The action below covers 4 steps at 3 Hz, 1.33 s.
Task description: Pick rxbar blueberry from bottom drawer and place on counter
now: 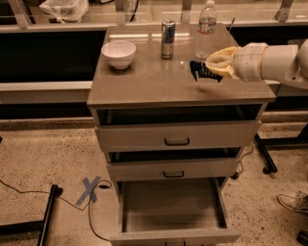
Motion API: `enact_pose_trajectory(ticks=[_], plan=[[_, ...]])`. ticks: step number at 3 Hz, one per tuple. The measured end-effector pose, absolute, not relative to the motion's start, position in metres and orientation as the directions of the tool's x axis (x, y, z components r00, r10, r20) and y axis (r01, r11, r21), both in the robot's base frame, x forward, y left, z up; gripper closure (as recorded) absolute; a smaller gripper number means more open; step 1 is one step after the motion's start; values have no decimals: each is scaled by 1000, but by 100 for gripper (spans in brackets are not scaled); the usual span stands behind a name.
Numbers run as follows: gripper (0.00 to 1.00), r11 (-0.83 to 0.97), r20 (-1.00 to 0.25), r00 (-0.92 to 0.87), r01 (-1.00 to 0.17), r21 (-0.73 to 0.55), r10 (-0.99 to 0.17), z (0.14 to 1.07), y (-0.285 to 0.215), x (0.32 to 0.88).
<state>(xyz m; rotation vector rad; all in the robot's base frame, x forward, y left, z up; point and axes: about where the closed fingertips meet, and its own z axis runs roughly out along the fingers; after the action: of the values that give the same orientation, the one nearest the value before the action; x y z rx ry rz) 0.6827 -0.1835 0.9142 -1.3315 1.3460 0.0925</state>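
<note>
Nearest the camera, the bottom drawer (173, 211) is pulled fully out; only its bare grey floor is exposed. On the speckled ground to its left, a blue tape cross (90, 189), a thin black cable (29, 192) and a black stand leg (48, 218) are noted; a shoe (292, 202) is seen at the right edge.

Above, the middle drawer (173, 169) and the top drawer (177, 137) are each drawn out slightly. Their insides are dark and the contents cannot be made out.

On the counter (154, 84), a white bowl (119, 53) is recorded at the left, its inside showing plain white. A drink can (167, 32) stands upright further back, near the centre. A clear water bottle (207, 28) stands upright at the right rear, just behind the gripper.

The gripper (212, 68) is positioned over the right part of the counter, its pale fingers closed around the rxbar blueberry (197, 70). The bar is held tilted, and a shadow lies on the counter beneath it. It appears to be lifted clear of the surface, though contact cannot be ruled out.

A plastic bag (62, 7) is seen on the far ledge, at the left.
</note>
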Motion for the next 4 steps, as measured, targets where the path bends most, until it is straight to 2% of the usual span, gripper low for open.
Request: enact_pose_trajectory(ticks=[1, 4], plan=[[81, 345, -720, 332, -707, -618, -610, 914, -181, 683], [11, 336, -723, 337, -714, -614, -603, 911, -172, 684]])
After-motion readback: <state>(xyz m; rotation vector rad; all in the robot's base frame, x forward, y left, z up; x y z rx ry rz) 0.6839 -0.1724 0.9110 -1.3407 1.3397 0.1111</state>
